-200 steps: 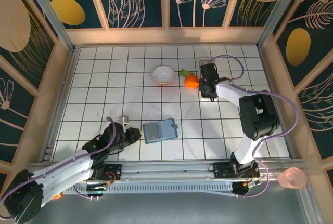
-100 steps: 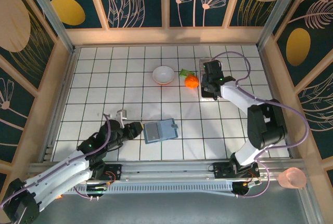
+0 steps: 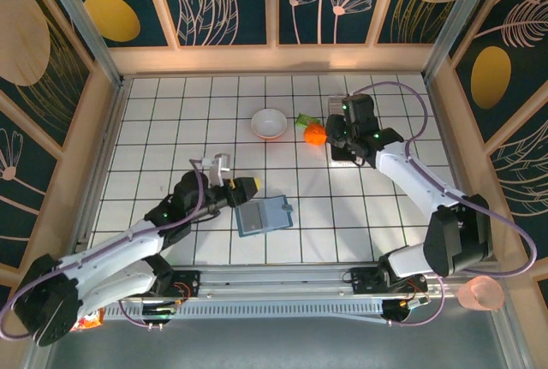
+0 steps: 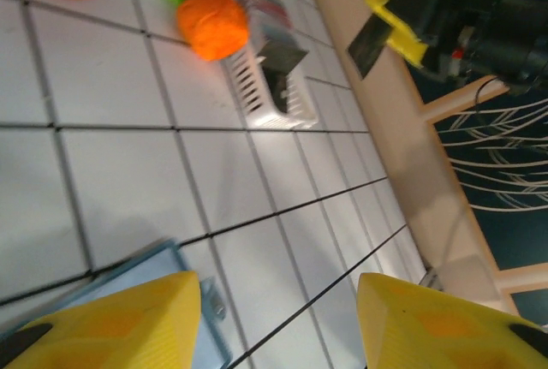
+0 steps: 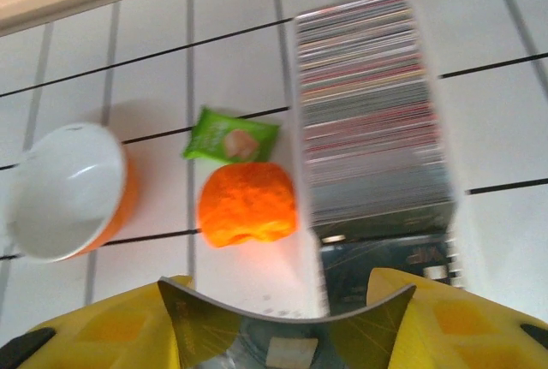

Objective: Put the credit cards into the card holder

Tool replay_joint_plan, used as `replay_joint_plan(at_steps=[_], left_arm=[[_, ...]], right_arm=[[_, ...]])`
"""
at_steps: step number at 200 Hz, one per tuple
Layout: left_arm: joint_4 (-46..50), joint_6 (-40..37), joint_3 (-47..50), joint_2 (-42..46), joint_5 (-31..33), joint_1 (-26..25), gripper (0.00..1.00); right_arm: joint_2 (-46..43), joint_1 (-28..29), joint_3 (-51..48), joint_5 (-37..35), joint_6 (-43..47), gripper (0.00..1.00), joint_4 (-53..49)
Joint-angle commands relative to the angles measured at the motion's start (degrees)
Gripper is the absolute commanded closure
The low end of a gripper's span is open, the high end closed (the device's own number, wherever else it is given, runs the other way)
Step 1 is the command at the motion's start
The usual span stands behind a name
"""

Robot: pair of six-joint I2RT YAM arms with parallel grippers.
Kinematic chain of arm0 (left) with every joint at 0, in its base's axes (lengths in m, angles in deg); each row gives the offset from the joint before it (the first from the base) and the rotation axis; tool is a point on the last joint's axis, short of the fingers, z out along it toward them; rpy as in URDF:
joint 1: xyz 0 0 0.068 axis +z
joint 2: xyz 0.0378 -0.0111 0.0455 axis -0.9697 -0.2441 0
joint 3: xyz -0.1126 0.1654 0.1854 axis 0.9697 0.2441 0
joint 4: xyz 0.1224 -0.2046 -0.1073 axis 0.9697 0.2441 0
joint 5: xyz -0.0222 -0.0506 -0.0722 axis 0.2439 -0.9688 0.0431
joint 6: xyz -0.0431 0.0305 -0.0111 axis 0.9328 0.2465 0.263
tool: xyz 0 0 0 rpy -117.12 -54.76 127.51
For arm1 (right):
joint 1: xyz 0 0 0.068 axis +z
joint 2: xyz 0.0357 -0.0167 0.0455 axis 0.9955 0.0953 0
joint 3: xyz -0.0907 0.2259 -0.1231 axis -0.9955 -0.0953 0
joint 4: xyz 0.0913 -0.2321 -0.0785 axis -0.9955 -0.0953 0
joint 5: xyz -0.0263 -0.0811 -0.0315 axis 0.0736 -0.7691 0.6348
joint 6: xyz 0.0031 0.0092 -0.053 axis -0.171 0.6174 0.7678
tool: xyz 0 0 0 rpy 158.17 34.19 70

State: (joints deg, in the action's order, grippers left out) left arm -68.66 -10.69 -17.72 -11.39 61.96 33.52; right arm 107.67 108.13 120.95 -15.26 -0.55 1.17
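White tiled worktop inside dark patterned walls: one card in a claw, the holder unheld.
At left, the left claw stands open and empty just beside the teal card holder, which lies flat near the front middle of the worktop. Farther back sit a white bowl and an orange ball. At right, the right claw pinches a grey card by its edges so that it bows, near the credit cards stacked in their white rack. That bow is the likely trouble: the card may spring free on the way across. With the holder loose, a push at its pocket would probably slide it away rather than seat the card.
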Motion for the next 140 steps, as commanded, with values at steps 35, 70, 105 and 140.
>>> replay_joint_plan(at_steps=[35,70,105,140], left_arm=[[-18.29,-1.29,-8.48,-14.33,-8.81,-0.14,0.51],[-24.47,-2.85,-9.16,-17.26,-9.89,-0.18,0.51],[-25.4,-5.47,-10.98,-20.98,-12.07,-0.15,0.52],[-27.9,-5.64,-13.34,-25.08,-13.29,-0.17,0.52]], right_arm=[[-4.85,5.99,-0.8,3.72,-6.26,0.5,-0.82],[-6.34,7.43,-1.64,5.51,-8.68,0.5,0.87],[-7.86,9.05,-1.86,7.3,-10.27,0.51,2.49],[-9.1,10.82,-1.78,7.63,-11.3,0.51,2.8]])
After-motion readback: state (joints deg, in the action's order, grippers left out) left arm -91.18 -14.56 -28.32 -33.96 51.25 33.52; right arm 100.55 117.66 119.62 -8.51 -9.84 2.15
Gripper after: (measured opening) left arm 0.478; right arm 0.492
